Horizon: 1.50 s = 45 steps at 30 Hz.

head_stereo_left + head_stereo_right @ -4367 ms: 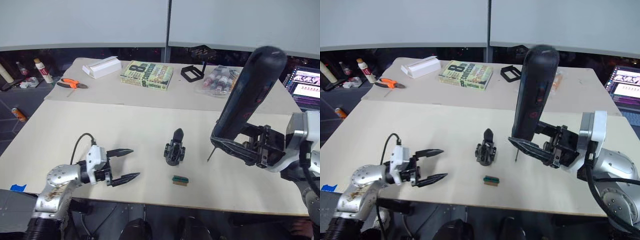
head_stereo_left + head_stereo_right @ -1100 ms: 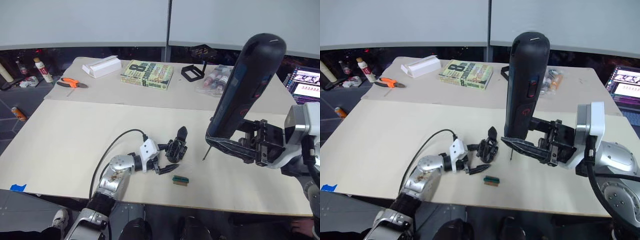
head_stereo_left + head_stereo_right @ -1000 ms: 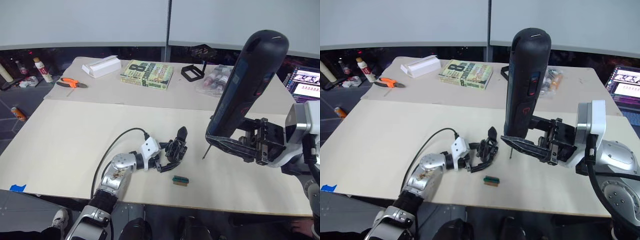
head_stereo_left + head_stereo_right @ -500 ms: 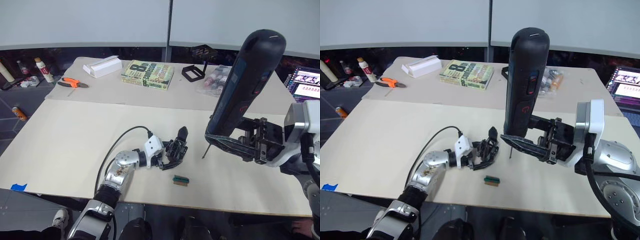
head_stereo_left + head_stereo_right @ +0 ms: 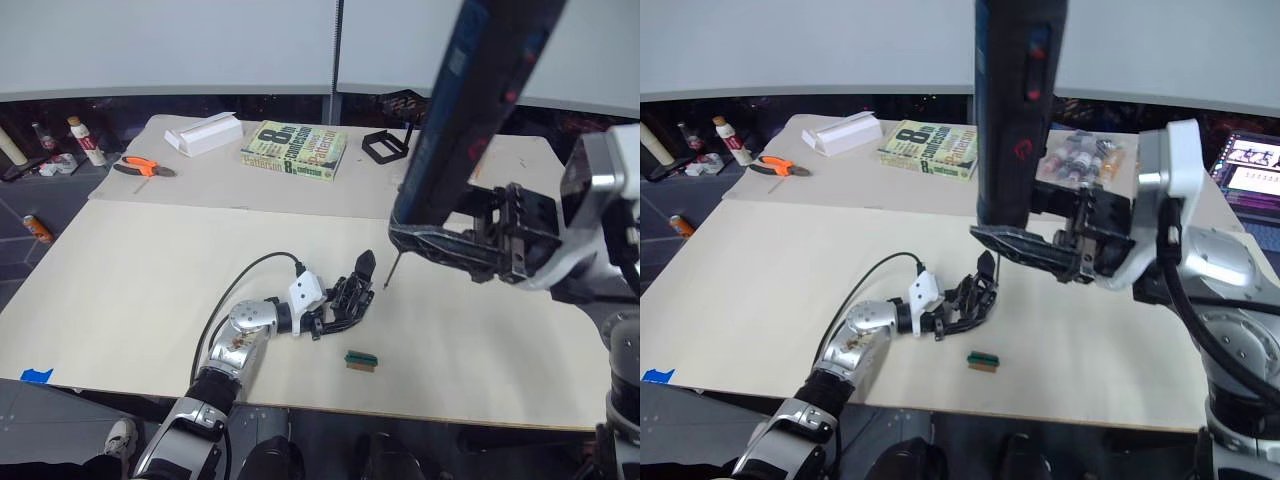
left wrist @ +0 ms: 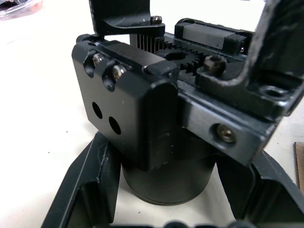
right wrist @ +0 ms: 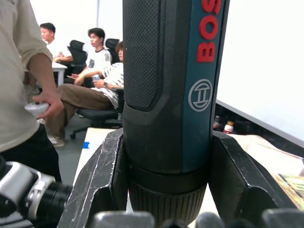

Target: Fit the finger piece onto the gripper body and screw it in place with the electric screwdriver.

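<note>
At the desk's centre, the left end effector straddles the gripper body, its fingers pressed against the round base from both sides. From the right end effector, which clamps the electric screwdriver nearly upright, the body lies toward 7 o'clock, close by; the thin bit hangs just beside the body's pointed finger at about 2 o'clock of it. Judging by this, the bit must come down along its own vertical axis onto a screw head. A small green-and-tan block sits near at 6 o'clock; a book and pliers lie far back
</note>
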Each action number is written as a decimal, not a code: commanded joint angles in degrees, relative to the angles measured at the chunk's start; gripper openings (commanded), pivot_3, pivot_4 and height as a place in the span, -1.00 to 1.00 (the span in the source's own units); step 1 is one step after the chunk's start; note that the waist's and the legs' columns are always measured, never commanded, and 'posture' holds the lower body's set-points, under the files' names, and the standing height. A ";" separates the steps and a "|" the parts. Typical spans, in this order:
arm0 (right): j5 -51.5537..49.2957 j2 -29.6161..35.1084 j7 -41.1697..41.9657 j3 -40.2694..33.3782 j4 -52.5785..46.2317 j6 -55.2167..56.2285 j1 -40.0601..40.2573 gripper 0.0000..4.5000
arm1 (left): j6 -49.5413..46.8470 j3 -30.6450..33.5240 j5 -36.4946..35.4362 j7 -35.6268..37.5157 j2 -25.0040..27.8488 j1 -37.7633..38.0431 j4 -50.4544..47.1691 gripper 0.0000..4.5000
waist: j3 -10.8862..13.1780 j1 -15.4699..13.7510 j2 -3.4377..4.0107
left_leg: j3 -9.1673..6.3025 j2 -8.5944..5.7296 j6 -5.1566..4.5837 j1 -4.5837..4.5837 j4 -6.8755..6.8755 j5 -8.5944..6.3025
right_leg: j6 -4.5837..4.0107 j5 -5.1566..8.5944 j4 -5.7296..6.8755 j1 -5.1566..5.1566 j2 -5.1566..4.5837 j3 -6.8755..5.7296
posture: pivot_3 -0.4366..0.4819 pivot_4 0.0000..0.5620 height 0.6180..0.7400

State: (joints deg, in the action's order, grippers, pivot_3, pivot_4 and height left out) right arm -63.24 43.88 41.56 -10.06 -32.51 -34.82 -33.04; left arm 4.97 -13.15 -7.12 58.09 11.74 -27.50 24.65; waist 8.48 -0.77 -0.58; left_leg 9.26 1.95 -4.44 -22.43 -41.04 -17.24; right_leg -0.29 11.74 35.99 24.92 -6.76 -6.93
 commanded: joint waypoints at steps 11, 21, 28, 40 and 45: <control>10.34 -10.49 -2.65 10.39 5.20 -0.54 -8.24 -0.15 | -0.53 -0.47 -0.29 1.11 -0.41 0.68 0.46 0.04 | -0.01 0.05 0.02 | 0.06 -0.05 -0.04 -0.06 -0.04 0.03 | 0.03 -0.04 0.04 0.01 -0.02 -0.08 | -0.05 -0.47 1.00; 17.37 -14.12 0.60 12.61 6.09 1.05 -5.23 -0.15 | -1.22 -0.40 -0.28 1.04 -0.25 1.47 -0.84 0.04 | -0.02 0.27 0.03 | 0.08 -0.03 -0.03 -0.06 -0.02 0.04 | 0.04 -0.04 0.06 0.04 0.03 -0.07 | -0.05 -0.47 1.00; 20.52 -15.74 2.37 13.22 5.93 1.80 -2.88 -0.15 | -1.77 -0.48 -0.35 1.12 0.01 1.95 -1.71 0.04 | -0.02 0.29 0.04 | 0.09 -0.03 -0.02 -0.06 -0.01 0.04 | 0.04 -0.03 0.04 0.05 0.05 -0.07 | -0.05 -0.47 1.00; 25.05 -17.60 4.32 14.33 6.11 4.66 -0.01 -0.15 | -2.50 -0.59 -0.30 1.61 0.47 1.85 -2.21 0.04 | -0.02 0.48 0.03 | 0.11 -0.03 0.01 -0.06 -0.01 0.05 | 0.04 -0.03 0.05 0.06 0.08 -0.05 | -0.05 -0.47 1.00; 26.03 -18.22 4.73 14.38 6.37 5.23 0.47 -0.15 | -2.74 -0.80 -0.23 1.65 0.48 2.03 -2.54 0.04 | -0.02 0.49 0.03 | 0.10 -0.02 0.01 -0.06 0.00 0.06 | 0.04 -0.03 0.04 0.06 0.09 -0.05 | -0.05 -0.47 1.00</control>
State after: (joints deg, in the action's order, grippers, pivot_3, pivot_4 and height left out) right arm -36.96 26.15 46.07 5.87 -24.58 -32.42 -32.17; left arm 2.89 -12.73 -7.12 58.87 12.05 -26.63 22.65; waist 8.46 -0.28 -0.55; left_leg 9.36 1.93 -4.42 -22.49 -41.04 -17.18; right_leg -0.24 11.71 36.03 24.98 -6.67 -6.98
